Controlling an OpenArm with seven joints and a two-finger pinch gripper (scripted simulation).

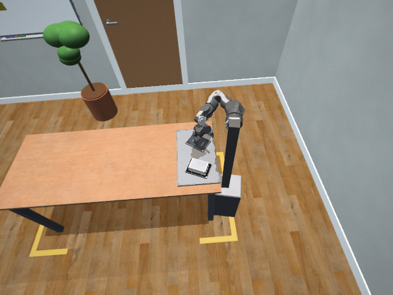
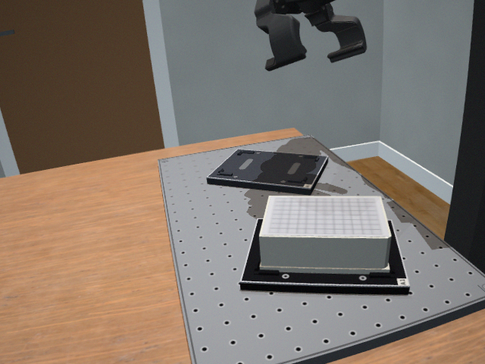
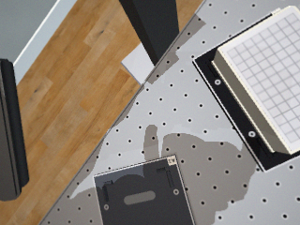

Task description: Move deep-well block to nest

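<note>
The gripper (image 2: 315,56) hangs released, grasping nothing (over the vacant nest (image 2: 268,170)), since the block (image 2: 324,230) awaits pickup in N1 (image 2: 325,277)

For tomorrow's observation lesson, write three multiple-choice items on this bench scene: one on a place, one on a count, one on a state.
1. Where does the deep-well block sit?
A. in the nearer plate nest
B. in the farther plate nest
C. on the bare wood

2. How many plate nests lie on the perforated plate?
A. one
B. two
C. three

3. How is the claw?
A. shut on the block
B. resting on the plate
C. open, holding nothing, up in the air

Key: 1 A, the block fills the nearer plate nest; 2 B, the farther plate nest stands bare; 3 C, its fingers are apart above the bench.
</note>
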